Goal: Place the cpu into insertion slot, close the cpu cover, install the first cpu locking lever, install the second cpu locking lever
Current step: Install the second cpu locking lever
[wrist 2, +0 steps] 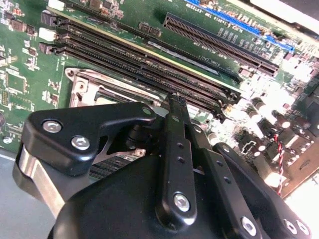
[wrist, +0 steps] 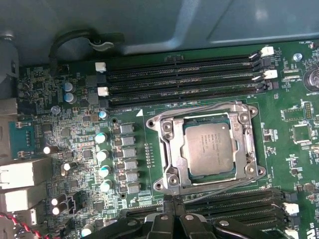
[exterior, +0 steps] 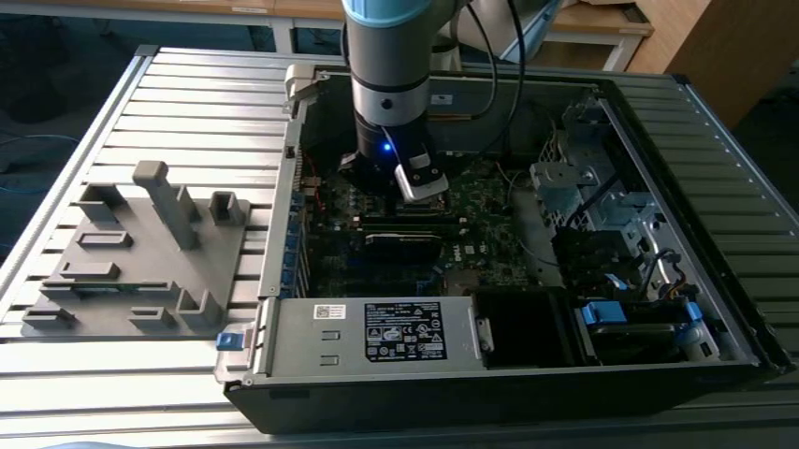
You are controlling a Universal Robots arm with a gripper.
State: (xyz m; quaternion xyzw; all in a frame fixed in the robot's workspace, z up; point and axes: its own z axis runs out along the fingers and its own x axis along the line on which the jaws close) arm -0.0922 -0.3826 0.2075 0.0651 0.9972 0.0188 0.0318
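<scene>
Silver-grey, the cpu (wrist: 208, 148) already sits in the slot (wrist: 160, 185), and the cover (wrist: 249, 149) appears to lie flat around it, its window framing the chip. So the work seems to stand at the levers. One thin lever (wrist: 192, 109) runs slantwise along the socket's edge near the memory slots (wrist: 179, 74), and another (wrist: 224, 186) slants along the opposite edge; neither looks hooked down.

The gripper (wrist: 175, 219) hangs just beside that second edge, its jaws closed or nearly so with nothing seen between them. Judging by this, the step calls for pressing a lever down and sideways under its catch without scraping the board (wrist: 75, 144).

In the second wrist view the gripper (wrist 2: 175, 102) covers most of the socket. The lever ends and catches are hard to make out, so whether either is latched cannot be settled.
</scene>
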